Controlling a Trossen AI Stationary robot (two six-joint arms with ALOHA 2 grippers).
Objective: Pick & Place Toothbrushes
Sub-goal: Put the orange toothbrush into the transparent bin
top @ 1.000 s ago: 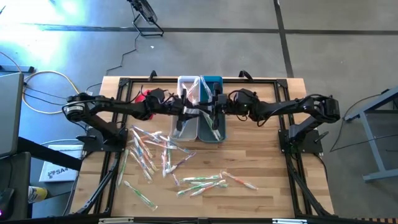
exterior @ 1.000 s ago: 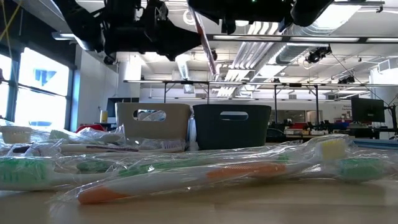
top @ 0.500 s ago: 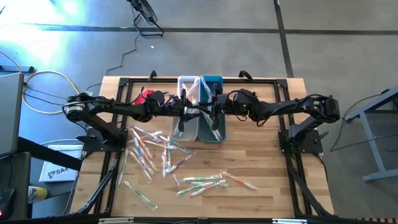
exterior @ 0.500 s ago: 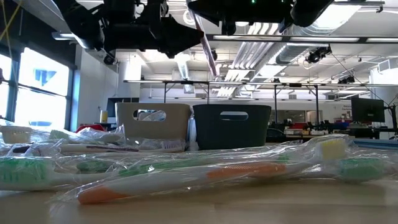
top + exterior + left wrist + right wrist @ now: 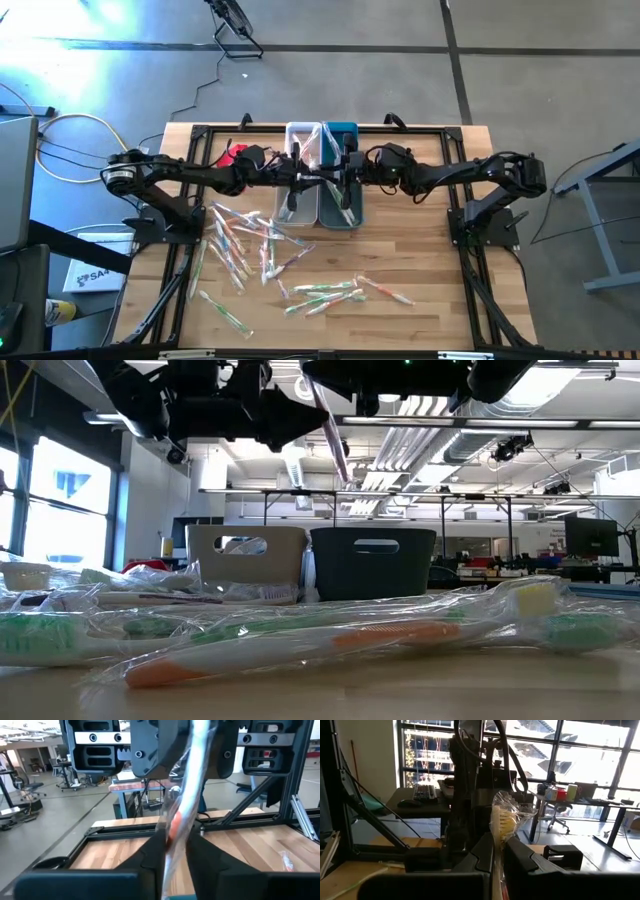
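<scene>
Toothbrush [image 5: 186, 805] in a clear wrapper stretches between the two claws, above the bins [image 5: 322, 180]. Right claw [image 5: 498, 851] is clamped on its bristle end. Left claw [image 5: 173, 851] pinches the other end, equally near.

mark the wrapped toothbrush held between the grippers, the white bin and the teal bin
Clear-wrapped orange-handled toothbrush [image 5: 181, 815]: left wrist view, mid-handle.
White rectangular plastic bin [image 5: 296, 214]: high view, near rim.
Teal rectangular plastic bin [image 5: 340, 128]: high view, far rim.
</scene>
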